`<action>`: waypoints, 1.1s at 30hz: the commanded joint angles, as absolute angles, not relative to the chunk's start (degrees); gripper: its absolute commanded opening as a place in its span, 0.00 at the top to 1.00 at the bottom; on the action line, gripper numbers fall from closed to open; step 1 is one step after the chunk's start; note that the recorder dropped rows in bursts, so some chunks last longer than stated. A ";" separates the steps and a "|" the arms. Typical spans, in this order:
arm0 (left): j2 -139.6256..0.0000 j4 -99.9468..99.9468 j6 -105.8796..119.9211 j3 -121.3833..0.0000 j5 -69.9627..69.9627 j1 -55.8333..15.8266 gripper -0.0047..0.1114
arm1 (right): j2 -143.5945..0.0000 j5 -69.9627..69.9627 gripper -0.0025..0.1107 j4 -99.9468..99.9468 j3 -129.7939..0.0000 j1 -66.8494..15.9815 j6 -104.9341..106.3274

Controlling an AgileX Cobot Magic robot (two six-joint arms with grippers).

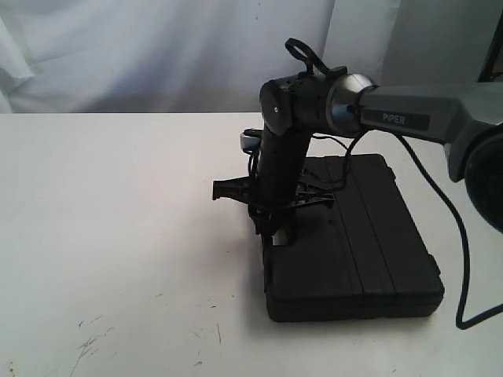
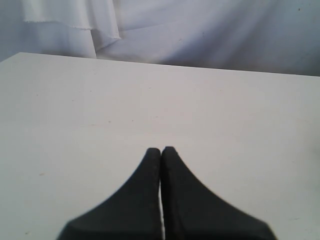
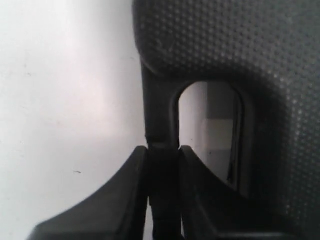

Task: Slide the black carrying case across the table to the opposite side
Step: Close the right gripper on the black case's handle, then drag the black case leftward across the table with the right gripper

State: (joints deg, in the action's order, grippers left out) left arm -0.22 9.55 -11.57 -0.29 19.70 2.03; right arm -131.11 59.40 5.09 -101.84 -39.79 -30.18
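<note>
1. You see your left gripper (image 2: 161,151): two black tapered fingers pressed tip to tip.
2. From it, the large white flat tabletop (image 2: 90,110) stretches away toward twelve o'clock.
3. Past the table's far edge, still at twelve o'clock, you see a draped white cloth backdrop (image 2: 210,30).

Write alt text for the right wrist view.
The right hand grips the handle of the black carrying case, pinching the bar from both sides. The case's dimpled shell fills much of the frame, with the white table beside it.
</note>
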 commanded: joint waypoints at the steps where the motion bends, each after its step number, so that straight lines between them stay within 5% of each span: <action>1: 0.00 9.61 -11.77 0.00 19.39 1.71 0.96 | -130.77 57.01 0.98 8.02 -102.46 -40.58 -30.36; 33: 0.00 9.61 -11.77 0.00 19.39 1.71 0.96 | -130.77 50.26 0.98 15.27 -105.77 -44.34 -30.19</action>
State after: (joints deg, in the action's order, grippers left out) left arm -0.22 9.55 -11.57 -0.29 19.70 2.03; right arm -131.77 52.86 13.44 -104.87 -43.95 -29.95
